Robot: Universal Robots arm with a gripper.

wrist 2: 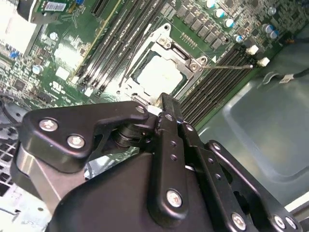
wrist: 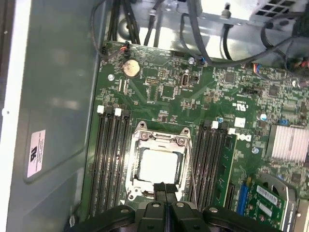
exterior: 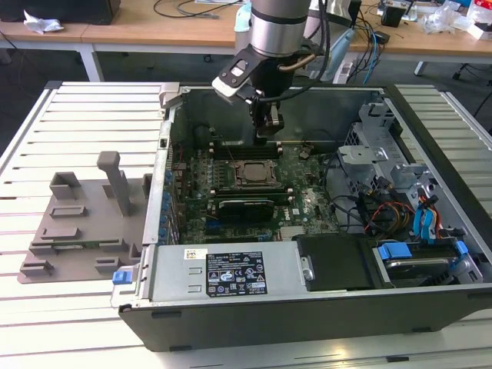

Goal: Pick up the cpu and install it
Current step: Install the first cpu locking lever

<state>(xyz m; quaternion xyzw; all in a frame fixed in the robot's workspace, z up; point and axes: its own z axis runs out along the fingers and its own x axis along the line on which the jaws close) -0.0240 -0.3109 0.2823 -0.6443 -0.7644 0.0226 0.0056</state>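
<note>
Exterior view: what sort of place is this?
Probably an electronics lab or workshop: an open black metal computer case on a white slatted metal table, with cable-strewn wooden desks behind it.

Pale silvery-grey square cpu (wrist: pixel 159 164); steel-grey metal socket frame (wrist: pixel 159 139); green circuit board (wrist: pixel 164 92); matte black gripper (wrist: pixel 164 187); grey plastic fixture plate (exterior: pixel 77 231); white slatted worktop (exterior: pixel 84 115); blue drive clips (exterior: pixel 396 251).

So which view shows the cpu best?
The first wrist view: the cpu faces the camera squarely, lying inside the socket frame. The second wrist view shows the cpu obliquely; the exterior view shows it small, from afar.
</note>
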